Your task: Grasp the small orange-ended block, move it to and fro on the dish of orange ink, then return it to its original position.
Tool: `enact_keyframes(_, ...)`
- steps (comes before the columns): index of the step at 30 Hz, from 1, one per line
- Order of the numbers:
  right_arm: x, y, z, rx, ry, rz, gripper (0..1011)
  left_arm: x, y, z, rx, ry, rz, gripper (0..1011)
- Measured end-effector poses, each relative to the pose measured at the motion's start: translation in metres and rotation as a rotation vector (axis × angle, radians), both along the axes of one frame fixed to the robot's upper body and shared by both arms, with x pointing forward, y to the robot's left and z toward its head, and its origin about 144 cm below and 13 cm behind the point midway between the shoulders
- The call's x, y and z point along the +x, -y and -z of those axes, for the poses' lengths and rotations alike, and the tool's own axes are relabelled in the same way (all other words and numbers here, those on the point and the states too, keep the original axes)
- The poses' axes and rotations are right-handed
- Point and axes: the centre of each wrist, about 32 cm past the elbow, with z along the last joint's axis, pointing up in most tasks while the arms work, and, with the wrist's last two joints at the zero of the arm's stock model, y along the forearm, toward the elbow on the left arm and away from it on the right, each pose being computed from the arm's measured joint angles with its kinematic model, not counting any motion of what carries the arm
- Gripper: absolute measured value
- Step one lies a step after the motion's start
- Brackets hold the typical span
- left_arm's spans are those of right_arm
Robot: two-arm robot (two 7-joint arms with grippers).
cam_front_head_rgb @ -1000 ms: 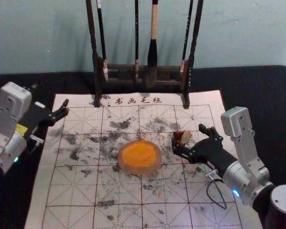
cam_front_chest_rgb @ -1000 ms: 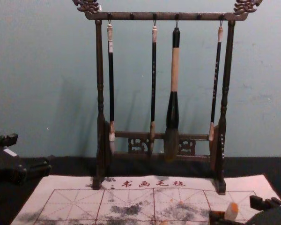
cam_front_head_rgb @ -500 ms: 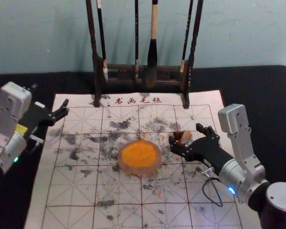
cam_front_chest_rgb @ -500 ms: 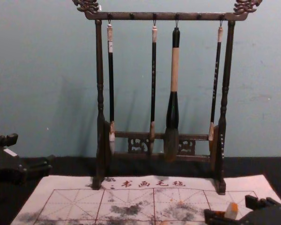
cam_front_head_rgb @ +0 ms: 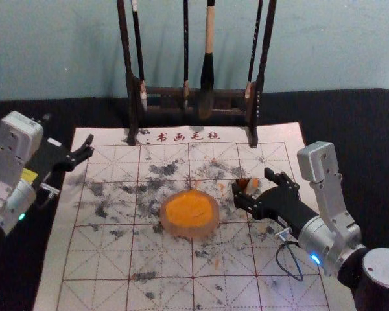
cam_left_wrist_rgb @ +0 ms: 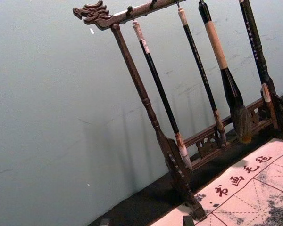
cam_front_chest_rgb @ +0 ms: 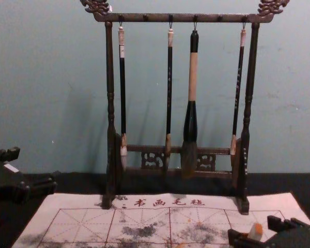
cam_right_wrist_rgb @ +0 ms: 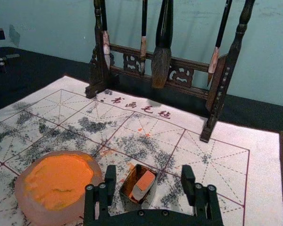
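Right of the dish (cam_front_head_rgb: 189, 233), the right gripper (cam_right_wrist_rgb: 148, 172) is spread, apparently to admit the block (cam_right_wrist_rgb: 144, 181), tilted in its box (cam_right_wrist_rgb: 127, 202); contact is uncertain. Left gripper (cam_front_head_rgb: 89, 145): spread, parked left of the dish.

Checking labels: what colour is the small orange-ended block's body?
The block has a pale grey-white body, clearest in the right wrist view.

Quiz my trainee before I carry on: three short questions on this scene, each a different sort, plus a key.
1. True or false: the right gripper, at the small open box, is shut on the orange-ended block.
2. Where is that block? a) on the ink dish; b) in the box; c) on the rack.
3. How many calligraphy brushes hang from the wooden rack?

Key: 1 false, it is open; 2 b; 3 four.
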Motion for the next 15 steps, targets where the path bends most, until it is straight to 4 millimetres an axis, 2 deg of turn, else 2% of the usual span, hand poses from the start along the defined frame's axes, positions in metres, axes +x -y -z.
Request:
enact_keyframes(5, -0.0002, 0.0000, 0.0000, 0.000, 0.001, 0.000, 760, 0.0000, 0.0000, 0.0000, 0.000, 0.000, 0.000, 1001)
enact_keyframes(6, -0.0002, -0.0001, 0.0000, 0.000, 0.001, 0.000, 695, 0.0000, 0.0000, 0.0000, 0.000, 0.000, 0.000, 1001)
enact_keyframes(8, -0.0002, 0.0000, 0.0000, 0.000, 0.001, 0.000, 656, 0.0000, 0.0000, 0.0000, 0.000, 0.000, 0.000, 1001)
enact_keyframes(9, -0.0002, 0.0000, 0.0000, 0.000, 0.001, -0.001, 596, 0.0000, 0.0000, 0.0000, 0.000, 0.000, 0.000, 1001)
enact_keyframes(10, -0.0002, 0.0000, 0.0000, 0.000, 0.002, -0.001, 596, 0.0000, 0.0000, 0.0000, 0.000, 0.000, 0.000, 1001)
enact_keyframes(12, -0.0002, 0.0000, 0.0000, 0.000, 0.002, 0.000, 514, 0.0000, 0.0000, 0.0000, 0.000, 0.000, 0.000, 1001)
enact_keyframes(13, -0.0002, 0.0001, 0.0000, 0.000, 0.002, -0.001, 514, 0.0000, 0.0000, 0.0000, 0.000, 0.000, 0.000, 1001)
enact_keyframes(15, -0.0002, 0.0001, -0.0001, 0.000, 0.002, -0.001, 417, 0.0000, 0.0000, 0.0000, 0.000, 0.000, 0.000, 1001)
